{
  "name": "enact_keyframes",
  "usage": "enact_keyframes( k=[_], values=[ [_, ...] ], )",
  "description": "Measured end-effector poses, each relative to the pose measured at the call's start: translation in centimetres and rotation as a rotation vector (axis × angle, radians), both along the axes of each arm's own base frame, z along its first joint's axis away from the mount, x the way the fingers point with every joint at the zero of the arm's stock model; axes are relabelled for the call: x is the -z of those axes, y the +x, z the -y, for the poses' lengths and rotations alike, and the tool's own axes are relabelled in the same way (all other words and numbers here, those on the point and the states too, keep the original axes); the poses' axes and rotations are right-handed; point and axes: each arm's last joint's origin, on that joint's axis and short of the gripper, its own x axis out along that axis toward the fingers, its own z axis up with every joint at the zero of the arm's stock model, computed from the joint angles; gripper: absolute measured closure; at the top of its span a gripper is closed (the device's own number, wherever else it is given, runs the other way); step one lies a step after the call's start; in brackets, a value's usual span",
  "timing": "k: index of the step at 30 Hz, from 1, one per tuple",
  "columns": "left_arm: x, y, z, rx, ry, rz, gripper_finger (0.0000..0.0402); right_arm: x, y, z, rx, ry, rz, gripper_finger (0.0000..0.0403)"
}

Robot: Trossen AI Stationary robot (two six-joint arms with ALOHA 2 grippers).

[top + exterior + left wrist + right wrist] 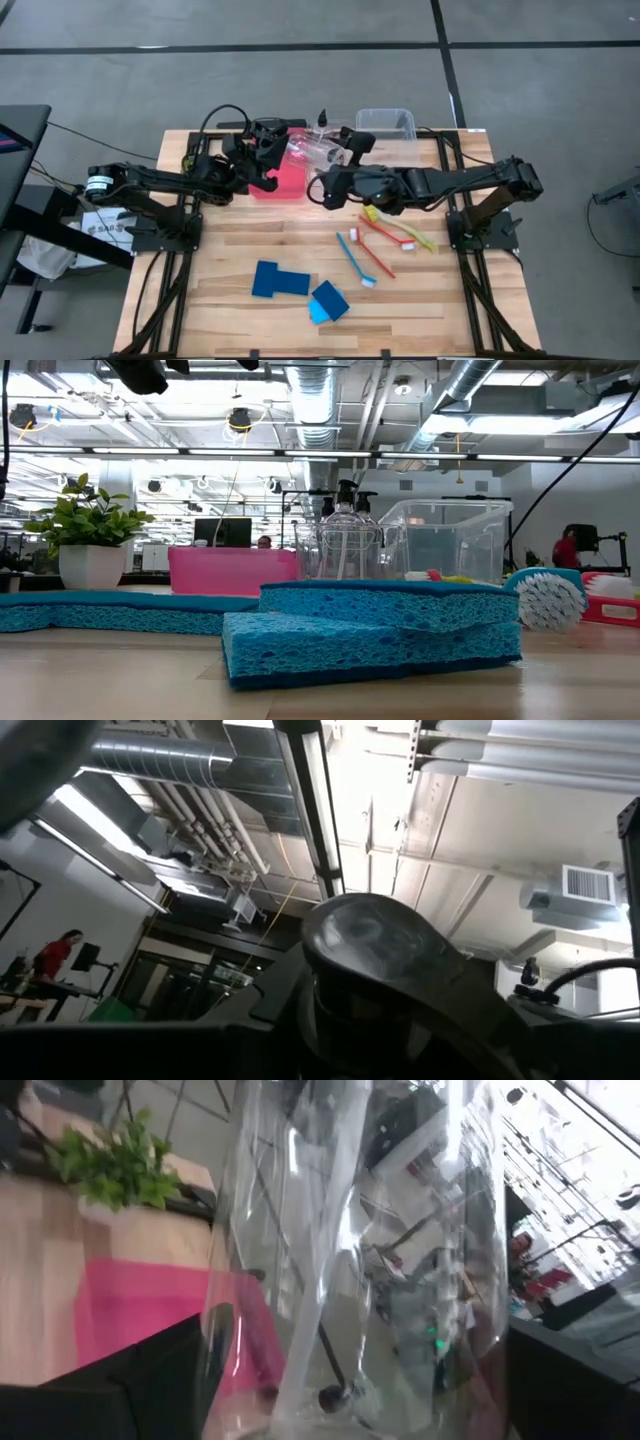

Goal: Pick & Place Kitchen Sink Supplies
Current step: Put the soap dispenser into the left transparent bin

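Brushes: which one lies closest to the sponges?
The blue brush. It lies left of the red brush and the yellow-green brush, its white head end pointing toward the light blue sponge.

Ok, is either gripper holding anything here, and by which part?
The left gripper appears to hold a clear bottle by its pump-top end, above the red bin. The right gripper has its fingers open around the bottle's body.

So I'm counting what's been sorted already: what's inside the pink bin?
The visible part of the pink bin looks bare inside. A clear bottle hangs above its rim between the left gripper and right gripper; the arms cover the rest.
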Motion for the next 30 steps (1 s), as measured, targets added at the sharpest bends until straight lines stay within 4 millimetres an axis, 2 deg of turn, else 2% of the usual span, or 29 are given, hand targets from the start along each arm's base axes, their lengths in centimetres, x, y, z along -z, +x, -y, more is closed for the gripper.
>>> enact_keyframes(
  k=[12, 16, 24, 30],
  values=[
    [0.0, 0.0, 0.0, 0.003, -0.002, -0.006, 0.0277, 1.4, -0.8, -0.7, 0.033, -0.007, -0.133, 0.0005],
    [0.0, 0.0, 0.0, -0.011, -0.002, -0.008, 0.0271, 1.6, -1.7, -0.8, 0.051, 0.034, -0.152, 0.0004],
    [0.3, 0.2, -0.2, -0.079, 0.024, -0.056, 0.0278, 0.5, -6.0, 0.2, 0.094, 0.25, -0.105, 0.0016],
    [1.3, 0.9, -0.6, -0.231, 0.024, -0.219, 0.0271, -0.4, -9.6, 1.0, 0.176, 0.349, -0.061, 0.0015]
  ],
)
